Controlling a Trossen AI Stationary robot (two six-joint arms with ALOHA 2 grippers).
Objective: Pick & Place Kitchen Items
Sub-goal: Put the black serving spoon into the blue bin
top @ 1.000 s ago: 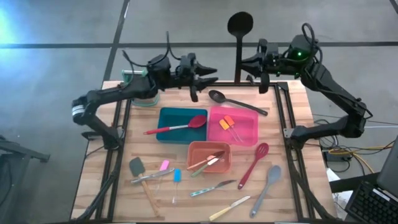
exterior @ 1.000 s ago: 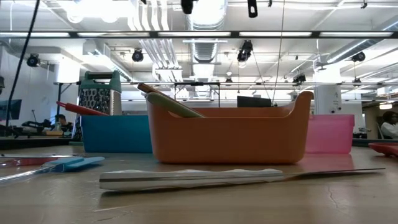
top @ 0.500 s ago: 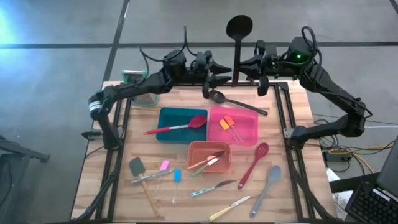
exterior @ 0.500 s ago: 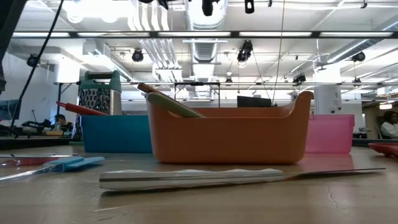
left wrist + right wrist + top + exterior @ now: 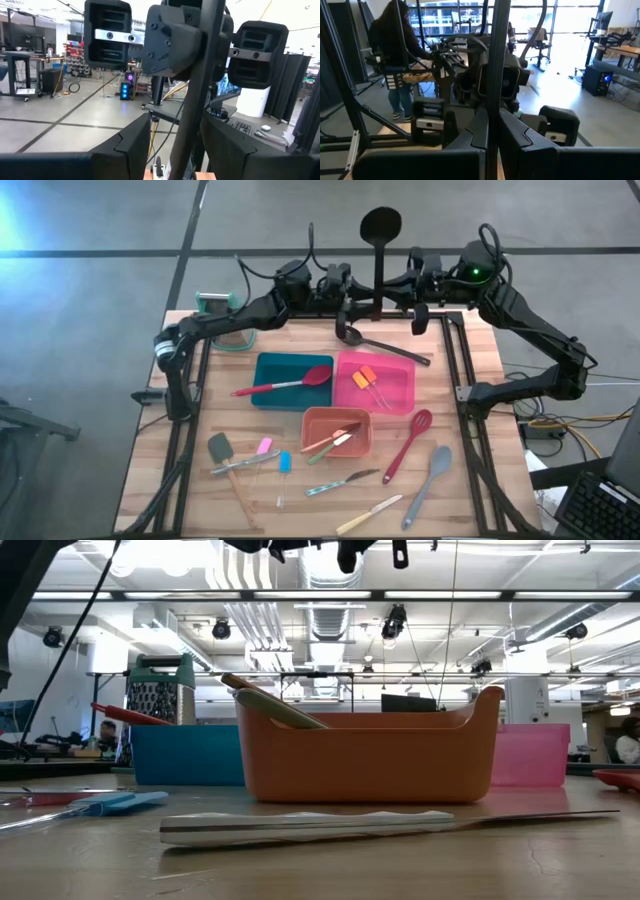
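Observation:
A black long-handled ladle stands upright above the table's far edge, round head on top. My right gripper is shut on its handle. My left gripper is open just left of it. In the left wrist view its fingers stand on either side of the handle, with a gap showing. A black spoon lies flat on the table below them. More spoons, spatulas and knives lie near the table's near edge. My right gripper pinches the ladle's handle between its two fingers, below the head, along the middle stretch. The fingers come level from the table's right side and lie across the handle. The ladle stands upright in the hold, head up; its lower end is hidden.
A blue tray holds a red spoon; a pink tray holds orange spatulas; an orange tray holds several utensils. A grater stands at the far left corner. A knife lies in front of the orange tray.
My left gripper has travelled along the far edge toward the table's right, up to the ladle held by my right gripper, and its open fingers now stand around the handle. The right gripper and the ladle have stayed nearly still.

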